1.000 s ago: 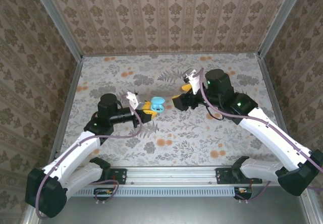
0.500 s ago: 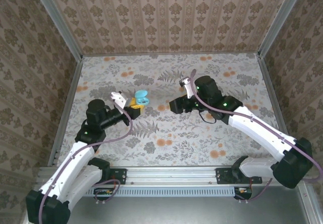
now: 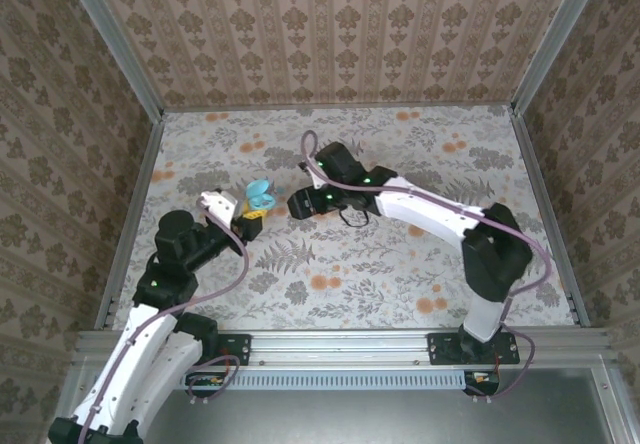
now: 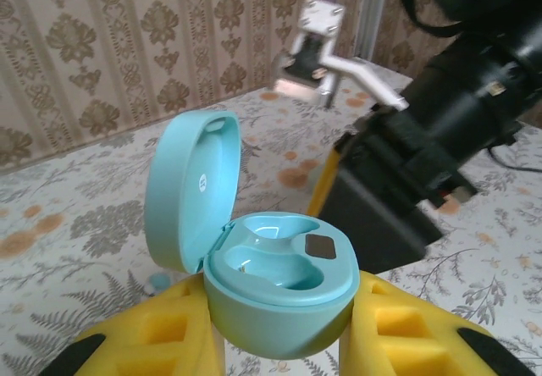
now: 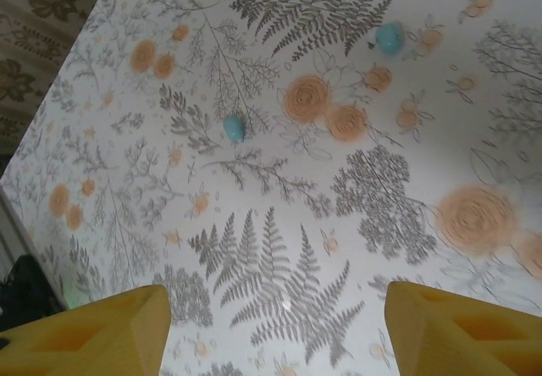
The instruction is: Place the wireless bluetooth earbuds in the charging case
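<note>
The teal charging case (image 4: 279, 295) stands upright with its lid (image 4: 186, 185) swung open and both sockets bare. My left gripper (image 4: 279, 346) is shut on its body, one yellow finger on each side. From above, the case (image 3: 260, 195) sits at the left gripper (image 3: 247, 218), left of centre. Two teal earbuds (image 5: 234, 127) (image 5: 389, 37) lie apart on the floral table, ahead of my right gripper (image 5: 275, 334). Its yellow fingers (image 5: 118, 334) stand wide apart above the cloth with nothing between them. The right gripper (image 3: 298, 205) hovers just right of the case.
The floral table cloth (image 3: 400, 274) is boxed in by patterned walls and metal rails (image 3: 135, 204). A black cable loop (image 3: 351, 216) hangs under the right arm. The right arm's black wrist (image 4: 423, 164) looms close behind the case.
My right arm has swung left across the table to beside the case, its jaws a little narrower. The left arm has drawn back to the left with the case still held.
</note>
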Available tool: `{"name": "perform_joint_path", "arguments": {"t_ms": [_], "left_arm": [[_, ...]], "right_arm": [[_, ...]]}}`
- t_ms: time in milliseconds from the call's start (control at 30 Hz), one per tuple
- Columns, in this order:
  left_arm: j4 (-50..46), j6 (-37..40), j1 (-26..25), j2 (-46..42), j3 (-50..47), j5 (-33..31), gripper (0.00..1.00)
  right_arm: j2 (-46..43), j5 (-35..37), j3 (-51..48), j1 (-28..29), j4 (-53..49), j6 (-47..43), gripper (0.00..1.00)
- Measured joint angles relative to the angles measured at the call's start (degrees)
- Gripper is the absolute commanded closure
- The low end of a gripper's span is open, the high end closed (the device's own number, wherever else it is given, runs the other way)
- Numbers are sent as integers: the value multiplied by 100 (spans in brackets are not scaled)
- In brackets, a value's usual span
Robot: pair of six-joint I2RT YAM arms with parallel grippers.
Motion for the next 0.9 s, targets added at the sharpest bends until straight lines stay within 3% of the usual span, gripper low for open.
{"name": "perform_joint_path", "arguments": {"t_ms": [167, 533, 900], "left_arm": [[-348, 66, 0, -387, 109, -315, 73], [-850, 190, 0, -1051, 173, -807, 73], [-922, 190, 0, -1239, 184, -970, 73]], "right_arm": [[927, 15, 772, 271, -98, 240, 44], [2096, -55, 1685, 503, -229, 660, 61], [3056, 306, 2876, 852, -557, 52, 61]]}}
